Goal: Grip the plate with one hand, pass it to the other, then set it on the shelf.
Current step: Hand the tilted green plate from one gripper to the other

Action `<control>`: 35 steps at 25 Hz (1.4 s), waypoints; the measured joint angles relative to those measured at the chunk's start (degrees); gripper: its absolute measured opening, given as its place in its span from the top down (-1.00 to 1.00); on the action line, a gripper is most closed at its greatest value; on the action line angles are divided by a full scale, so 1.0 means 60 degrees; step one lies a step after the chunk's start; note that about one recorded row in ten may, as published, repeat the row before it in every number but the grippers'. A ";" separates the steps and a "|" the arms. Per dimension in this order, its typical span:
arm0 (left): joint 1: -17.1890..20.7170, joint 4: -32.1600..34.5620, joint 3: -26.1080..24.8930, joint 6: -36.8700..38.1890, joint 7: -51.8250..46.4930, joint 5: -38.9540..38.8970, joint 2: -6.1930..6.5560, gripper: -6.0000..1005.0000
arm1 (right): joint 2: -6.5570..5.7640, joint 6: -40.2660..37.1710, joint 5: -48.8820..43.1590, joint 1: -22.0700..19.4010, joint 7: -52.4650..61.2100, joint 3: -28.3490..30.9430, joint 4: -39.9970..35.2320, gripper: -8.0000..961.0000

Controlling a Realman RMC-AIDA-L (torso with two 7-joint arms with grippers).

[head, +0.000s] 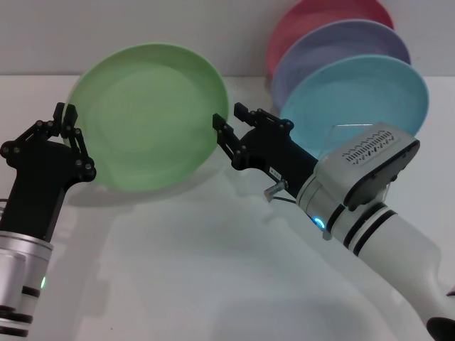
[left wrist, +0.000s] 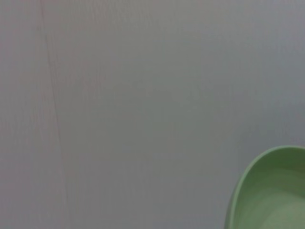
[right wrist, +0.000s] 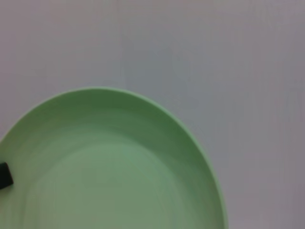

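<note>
Green plate hangs tilted above the table in the head view, left gripper clamped on one rim; right gripper spread beside the opposite rim. Left wrist: rim only. Right wrist: plate's hollow, dark fingertip. No writing legible.

From my console I see 2 arms of matching build. The left gripper is matte black, made of angular linkage bars with round pivot pins, on a black boxy wrist block. Below it sits a silver metal cuff with black bands and a small green light. The right gripper has the same black linkage jaws, with a small white label and a short grey metal stub on its black block. Behind it the forearm is glossy white with 2 black rings, a glowing blue light, and a grey-and-white housing with a row of vent slits.
</note>
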 joint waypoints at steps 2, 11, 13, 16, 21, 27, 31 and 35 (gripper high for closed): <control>0.0012 0.0001 0.0000 0.0000 0.0000 0.0000 0.0000 0.86 | 0.0000 0.0004 0.0000 0.0000 -0.0001 0.0000 -0.0036 -0.12; 0.0049 0.0000 0.0119 0.0001 0.0000 -0.0060 0.0000 0.86 | 0.0000 0.0014 0.0002 0.0037 0.0034 -0.0002 -0.0071 0.39; 0.0048 0.0001 0.0128 0.0007 0.0000 -0.0073 0.0000 0.85 | 0.0001 0.0014 0.0002 0.0062 0.0037 -0.0001 -0.0078 0.45; 0.0046 0.0000 0.0139 0.0012 0.0003 -0.0075 0.0000 0.85 | 0.0003 0.0014 0.0002 0.0079 0.0037 -0.0002 -0.0079 0.46; 0.0043 0.0001 0.0145 0.0014 0.0011 -0.0087 0.0000 0.85 | 0.0015 0.0015 0.0002 0.0094 0.0040 -0.0002 -0.0065 0.48; 0.0014 0.0001 0.0146 0.0013 0.0014 -0.0087 0.0000 0.85 | 0.0015 0.0015 0.0002 0.0101 0.0040 0.0000 -0.0037 0.61; -0.0009 -0.0019 0.0145 -0.0017 0.0015 -0.0086 0.0000 0.85 | 0.0015 0.0014 0.0002 0.0099 0.0040 0.0062 -0.0032 0.72; -0.0017 -0.0028 0.0172 -0.0026 0.0015 -0.0086 0.0000 0.85 | 0.0028 0.0014 0.0002 0.0097 0.0040 0.0125 -0.0032 0.76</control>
